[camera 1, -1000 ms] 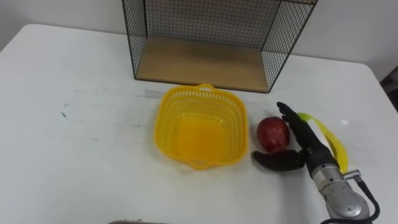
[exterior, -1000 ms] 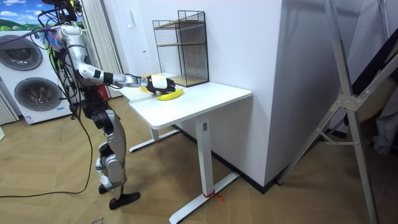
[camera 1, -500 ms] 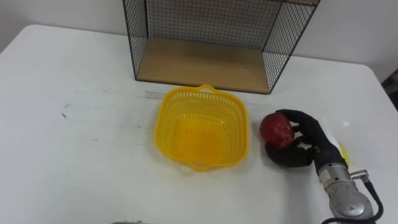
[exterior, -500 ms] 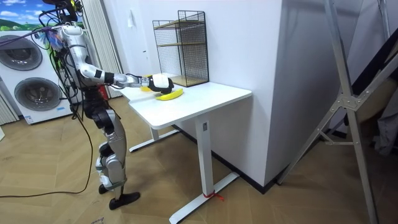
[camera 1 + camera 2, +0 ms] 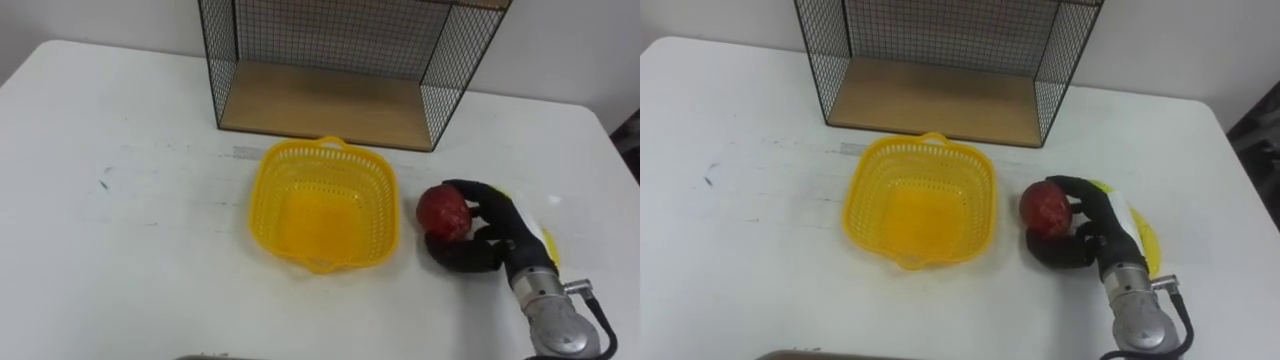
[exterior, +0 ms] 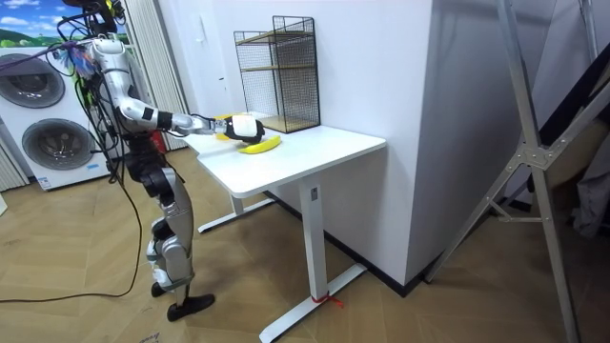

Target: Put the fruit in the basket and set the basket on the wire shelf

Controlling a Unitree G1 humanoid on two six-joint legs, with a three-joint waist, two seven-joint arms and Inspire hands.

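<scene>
A dark red apple [image 5: 443, 212] [image 5: 1043, 207] lies on the white table just right of the empty yellow basket [image 5: 322, 204] [image 5: 920, 200]. My right hand [image 5: 480, 235] [image 5: 1080, 232] is shut on the apple, fingers curled over its far side and thumb under its near side. A yellow banana [image 5: 540, 232] [image 5: 1143, 236] lies on the table behind that hand, mostly hidden by it. The wire shelf [image 5: 340, 60] [image 5: 945, 55] with a wooden floor stands at the back of the table, right behind the basket. In the room view my right arm reaches over the table beside the banana [image 6: 259, 145].
The white table [image 5: 130, 200] [image 6: 295, 157] has free room to the left of the basket and in front of it. Its right edge lies close beyond the banana. I stand at the table's long front side, with washing machines [image 6: 43, 114] behind me.
My right hand was open beside the apple a second ago; its fingers have since curled round the apple. Basket and shelf have not moved.
</scene>
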